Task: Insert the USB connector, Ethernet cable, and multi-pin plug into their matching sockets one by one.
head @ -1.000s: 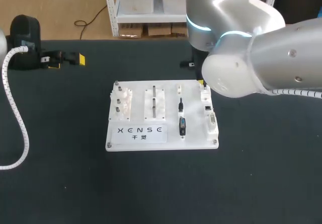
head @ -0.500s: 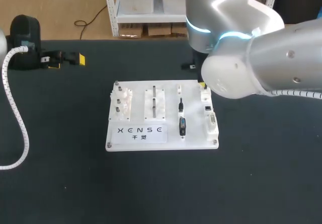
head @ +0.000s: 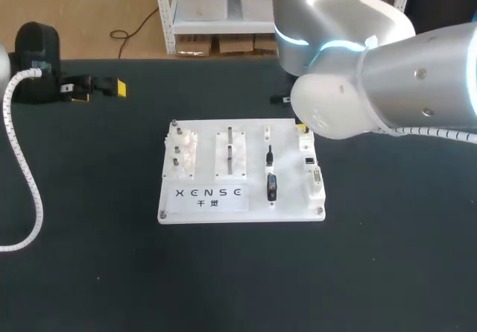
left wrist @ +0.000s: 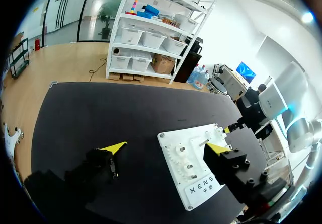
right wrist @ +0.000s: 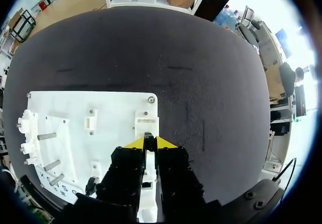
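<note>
- Head view — the white board (head: 238,211) lies mid-table. The right gripper (head: 302,127) is at the board's 2 o'clock corner, over the far end of the socket column (head: 311,169). The arm hides all but a yellow tip, so the fingers cannot be judged here. Two connectors wait in their holders: a thin plug (head: 269,155) near the board's centre and a black plug (head: 271,186) at 6 o'clock from it. The left gripper (head: 93,88) is parked well apart, at 10 o'clock from the board.
- Left wrist view — the left gripper (left wrist: 166,147) has its yellow tips spread wide with nothing between them. The board (left wrist: 176,143) lies ahead of it, untouched.
- Right wrist view — the right gripper (right wrist: 150,142) has its fingers drawn almost together, pinching a small dark plug (right wrist: 149,136) from both sides. The plug points at a white socket block (right wrist: 146,122) just ahead of the tips. I cannot tell whether plug and socket touch.
- Judgement — this looks like the first insertion, probably the USB connector, though the plug is too small to name for sure. The next move calls for opening the fingers, letting go of the plug and going to the next one.
</note>
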### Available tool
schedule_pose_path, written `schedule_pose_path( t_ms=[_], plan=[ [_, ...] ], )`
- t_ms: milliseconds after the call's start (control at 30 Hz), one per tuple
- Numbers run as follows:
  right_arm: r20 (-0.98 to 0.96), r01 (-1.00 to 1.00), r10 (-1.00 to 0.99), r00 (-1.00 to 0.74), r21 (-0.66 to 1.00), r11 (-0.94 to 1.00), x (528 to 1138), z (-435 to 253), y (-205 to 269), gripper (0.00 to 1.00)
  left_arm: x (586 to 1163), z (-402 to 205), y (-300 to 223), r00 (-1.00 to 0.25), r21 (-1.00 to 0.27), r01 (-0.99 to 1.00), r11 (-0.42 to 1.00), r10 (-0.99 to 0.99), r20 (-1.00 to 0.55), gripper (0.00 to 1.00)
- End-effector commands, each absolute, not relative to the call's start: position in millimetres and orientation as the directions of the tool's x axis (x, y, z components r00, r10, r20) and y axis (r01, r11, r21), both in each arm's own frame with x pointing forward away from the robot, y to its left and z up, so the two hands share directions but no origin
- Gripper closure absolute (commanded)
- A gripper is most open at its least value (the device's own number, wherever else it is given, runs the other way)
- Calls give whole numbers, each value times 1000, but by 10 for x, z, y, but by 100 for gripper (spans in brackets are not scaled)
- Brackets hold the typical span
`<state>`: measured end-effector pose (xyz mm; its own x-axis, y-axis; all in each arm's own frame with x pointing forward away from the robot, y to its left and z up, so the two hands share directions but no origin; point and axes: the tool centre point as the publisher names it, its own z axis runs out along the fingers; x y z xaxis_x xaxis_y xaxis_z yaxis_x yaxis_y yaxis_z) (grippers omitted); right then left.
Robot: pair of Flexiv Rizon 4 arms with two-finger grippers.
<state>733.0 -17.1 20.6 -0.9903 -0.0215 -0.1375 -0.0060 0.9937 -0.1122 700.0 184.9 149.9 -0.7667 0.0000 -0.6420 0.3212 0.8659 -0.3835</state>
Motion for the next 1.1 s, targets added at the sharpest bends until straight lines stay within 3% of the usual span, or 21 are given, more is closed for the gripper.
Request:
schedule_pose_path(
  t_ms=[33,100,500,1033,1100],
  plan=[
    [-175,-12,-31,-984,-108,994,7286,98,-209,56,7000,1499,1849,-767,-384,321,866,0,-642,0],
    [-202,-11,-29,-979,-90,996,7284,209,-185,0,7000,1499,1849,-767,-384,321,866,0,-642,0],
    [-307,-111,-112,-945,-20,994,7041,800,200,0,7000,1499,1849,-767,-384,321,866,0,-642,0],
    [-205,-147,-134,-970,49,988,6555,480,605,0,7000,1499,1849,-767,-384,321,866,0,-642,0],
    [-190,-133,-122,-974,46,990,6563,425,625,21,7000,1499,1849,-767,-384,321,866,0,-642,0]
  ],
)
